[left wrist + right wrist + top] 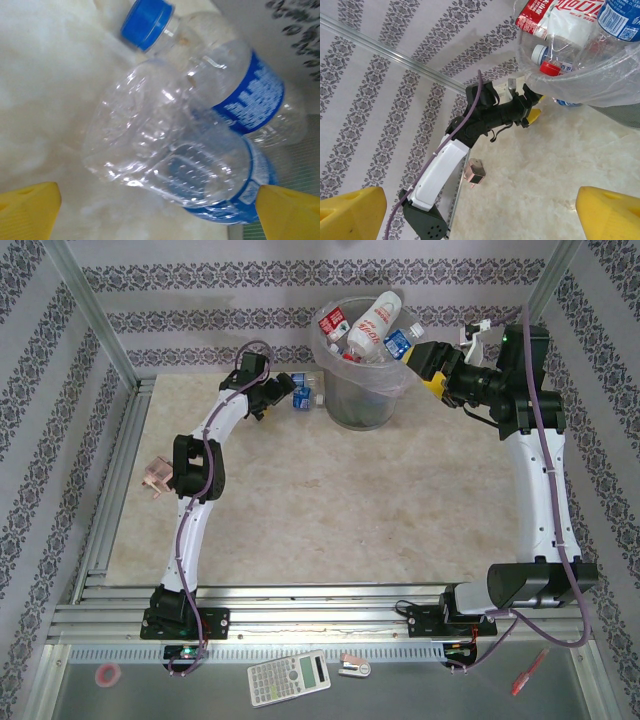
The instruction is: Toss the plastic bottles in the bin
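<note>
Two clear plastic bottles (307, 395) with blue labels lie on the table just left of the bin (360, 405). My left gripper (283, 390) is open right beside them. In the left wrist view a crushed bottle (170, 165) lies between and just ahead of the yellow fingertips (30, 210), with a blue-capped bottle (240, 85) behind it. The bag-lined mesh bin holds several bottles (378, 325) with red, white and blue labels. My right gripper (425, 365) hangs open and empty at the bin's right rim; its wrist view shows the bin (580, 85) from the side.
A small pinkish box (155, 477) (476, 172) sits at the table's left edge, next to the left arm's elbow. Patterned walls and metal frame posts close in the back and sides. A calculator (288, 677) and small items lie in front of the arm bases.
</note>
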